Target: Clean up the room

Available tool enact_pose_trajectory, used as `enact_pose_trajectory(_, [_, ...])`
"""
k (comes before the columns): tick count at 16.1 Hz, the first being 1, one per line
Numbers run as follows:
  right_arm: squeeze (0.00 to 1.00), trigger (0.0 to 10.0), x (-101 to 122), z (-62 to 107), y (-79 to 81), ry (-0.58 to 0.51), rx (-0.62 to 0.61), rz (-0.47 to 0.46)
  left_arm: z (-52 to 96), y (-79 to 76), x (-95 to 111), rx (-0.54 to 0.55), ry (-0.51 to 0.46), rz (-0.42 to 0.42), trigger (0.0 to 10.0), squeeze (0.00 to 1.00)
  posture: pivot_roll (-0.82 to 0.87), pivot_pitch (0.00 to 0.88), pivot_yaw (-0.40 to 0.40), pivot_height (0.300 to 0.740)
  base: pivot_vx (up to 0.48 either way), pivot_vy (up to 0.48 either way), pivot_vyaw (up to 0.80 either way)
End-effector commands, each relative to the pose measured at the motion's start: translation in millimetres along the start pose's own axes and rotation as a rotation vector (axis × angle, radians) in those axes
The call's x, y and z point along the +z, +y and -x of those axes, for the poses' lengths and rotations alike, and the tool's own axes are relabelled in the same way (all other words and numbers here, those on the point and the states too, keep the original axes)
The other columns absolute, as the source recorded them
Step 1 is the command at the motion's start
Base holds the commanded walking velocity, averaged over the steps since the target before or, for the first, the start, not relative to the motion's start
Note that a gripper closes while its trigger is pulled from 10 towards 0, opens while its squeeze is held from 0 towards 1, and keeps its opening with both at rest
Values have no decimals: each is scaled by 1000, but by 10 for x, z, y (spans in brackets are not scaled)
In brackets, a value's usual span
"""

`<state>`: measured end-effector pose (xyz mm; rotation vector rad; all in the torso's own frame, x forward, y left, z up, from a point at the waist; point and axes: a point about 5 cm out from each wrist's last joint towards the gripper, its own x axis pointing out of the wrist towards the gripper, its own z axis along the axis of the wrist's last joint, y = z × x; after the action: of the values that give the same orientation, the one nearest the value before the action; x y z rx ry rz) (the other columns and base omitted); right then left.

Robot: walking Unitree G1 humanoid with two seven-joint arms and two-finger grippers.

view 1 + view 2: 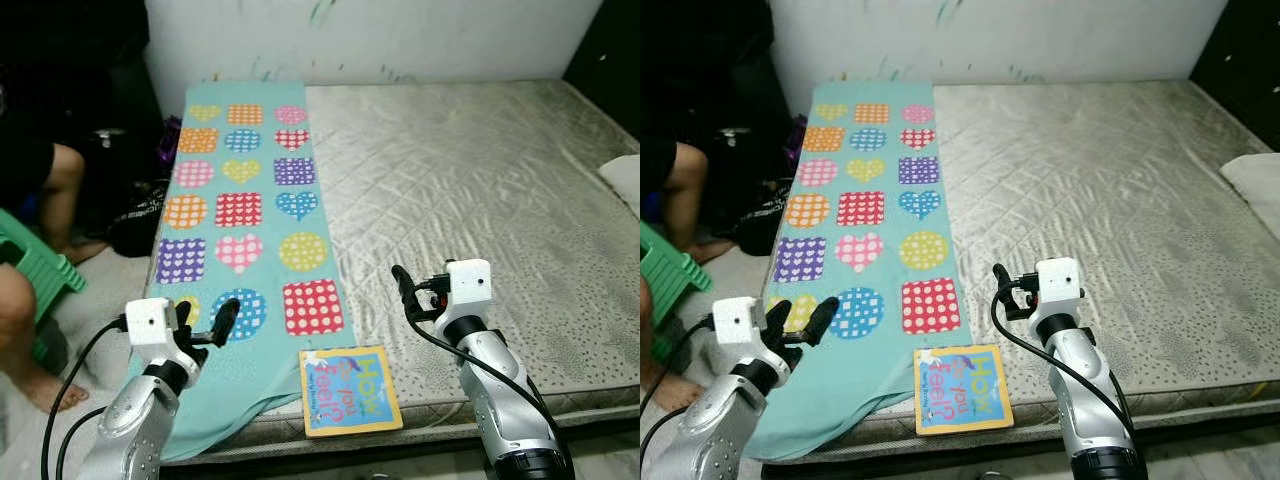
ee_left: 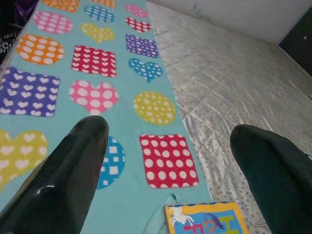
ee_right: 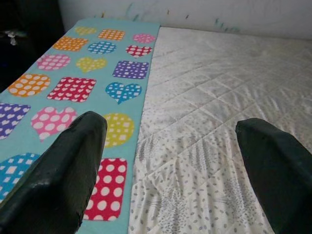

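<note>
At your far left a person [image 1: 35,200] sits on a green stool [image 1: 45,275] beside the bed, bare feet on the floor.

Your left gripper [image 1: 205,322] hovers over the near left corner of the bed, above the teal blanket [image 1: 245,215] with its dotted hearts, squares and circles. Its fingers [image 2: 73,170] are spread wide and have hold of nothing; in the left wrist view you see the red dotted square and the blue circle between them.

The blanket runs as a long strip along the left side of the mattress [image 1: 470,180], from the wall to the near edge, where its corner hangs over the side.

The book [image 1: 350,390], yellow-bordered with a blue cover, lies flat at the near edge of the bed, partly on the blanket's right edge and partly on the mattress. It sits between your two grippers, closer to you than either: to the right of and below the left gripper, to the left of and below the right one. Neither gripper touches it.

Your right gripper [image 1: 403,290] is held over the bare mattress just right of the blanket's edge. Its fingers [image 3: 68,170] are also wide apart and empty.

A white pillow [image 1: 625,180] lies at the far right edge of the bed.
</note>
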<state>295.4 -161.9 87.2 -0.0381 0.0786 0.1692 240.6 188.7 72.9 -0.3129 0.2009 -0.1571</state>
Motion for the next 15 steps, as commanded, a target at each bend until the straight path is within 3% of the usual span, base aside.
enact_pose_trajectory(1, [0,10000,17,0,-47,-4,-20,-11,-8,5,0,-1,10,-4,10000,0,-183,83,-12,740,0,0,0])
enact_pose_trajectory(6, [0,10000,24,3,-38,-11,-9,-11,-15,0,-1,-4,13,-5,10000,0,-186,85,-9,740,0,0,0])
enact_pose_trajectory(15, [0,10000,35,10,-32,-22,-4,-18,-12,9,28,11,-8,-26,10000,0,-187,87,-8,658,0,0,0])
